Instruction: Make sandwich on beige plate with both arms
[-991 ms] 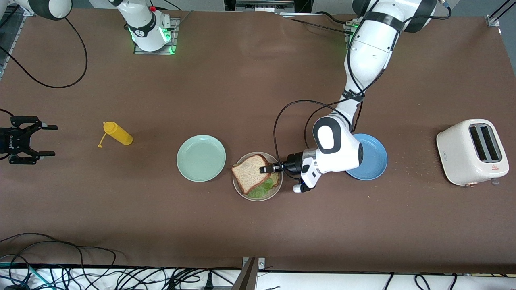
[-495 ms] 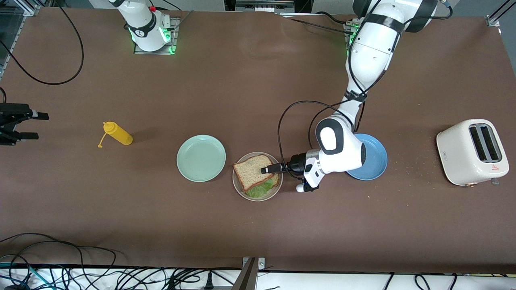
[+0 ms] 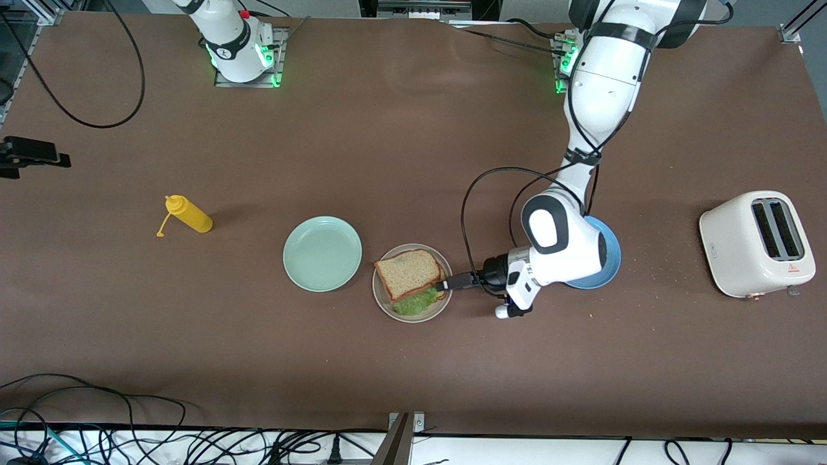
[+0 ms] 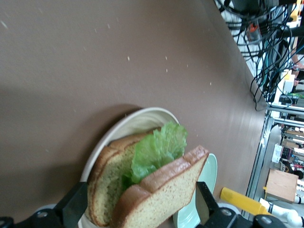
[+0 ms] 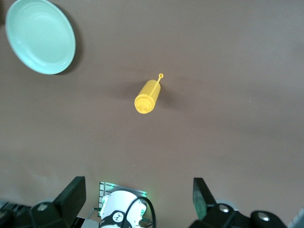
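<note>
We are seeing the sandwich [image 3: 409, 279] lying on the beige plate [image 3: 382, 301], its top slice sitting slightly askew so that the lettuce [image 3: 417, 301] is poking out on the side nearer the front camera; the beige plate is sitting between the mint-green plate [image 3: 322, 253] and the blue plate [image 3: 609, 261]; the left gripper [image 3: 446, 284] is hanging low at the beige plate's rim on the left arm's side, its fingers [image 4: 75, 207] spread apart and gripping nothing, with the sandwich's edge showing between them in the left wrist view; the right gripper [image 3: 29, 155] is waiting high over the right arm's end of the table, its fingers [image 5: 71, 194] standing wide and holding nothing, looking down on the yellow bottle [image 5: 147, 97]; the yellow bottle is standing upright toward the right arm's end, beside the mint-green plate; the white toaster [image 3: 756, 243] is standing at the left arm's end of the table.
</note>
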You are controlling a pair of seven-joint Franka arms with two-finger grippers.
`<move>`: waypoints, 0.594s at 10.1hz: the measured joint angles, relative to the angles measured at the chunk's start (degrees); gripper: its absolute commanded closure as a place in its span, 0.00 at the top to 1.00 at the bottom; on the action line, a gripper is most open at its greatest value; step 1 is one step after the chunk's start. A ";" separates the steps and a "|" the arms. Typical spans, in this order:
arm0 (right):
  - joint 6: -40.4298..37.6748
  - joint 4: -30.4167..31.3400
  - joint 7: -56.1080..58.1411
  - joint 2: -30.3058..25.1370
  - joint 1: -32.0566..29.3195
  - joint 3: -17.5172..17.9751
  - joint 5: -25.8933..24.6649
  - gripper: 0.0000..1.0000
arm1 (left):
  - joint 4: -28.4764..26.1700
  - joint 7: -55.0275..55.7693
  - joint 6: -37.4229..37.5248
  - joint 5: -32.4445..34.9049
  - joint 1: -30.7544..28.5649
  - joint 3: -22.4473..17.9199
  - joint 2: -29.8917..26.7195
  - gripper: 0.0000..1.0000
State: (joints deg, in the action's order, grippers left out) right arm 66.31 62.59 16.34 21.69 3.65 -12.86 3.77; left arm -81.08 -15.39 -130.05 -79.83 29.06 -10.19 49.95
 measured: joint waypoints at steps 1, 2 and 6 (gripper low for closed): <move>1.69 2.32 -3.92 -1.50 0.16 2.21 -1.19 1.00 | 0.00 0.89 0.04 2.09 -0.03 -1.75 -0.63 1.00; 5.14 6.44 -6.31 -3.63 -0.13 3.80 -2.02 1.00 | 0.01 2.84 0.14 6.60 -0.13 -3.29 -1.35 1.00; 15.66 21.81 -9.43 -11.18 -1.22 6.31 -3.51 1.00 | 0.03 11.63 7.13 29.32 -4.38 -5.54 -5.22 1.00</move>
State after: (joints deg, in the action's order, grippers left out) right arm 81.97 84.40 6.91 10.51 2.43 -6.56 0.27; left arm -81.06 -3.75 -122.92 -50.51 24.67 -15.73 44.73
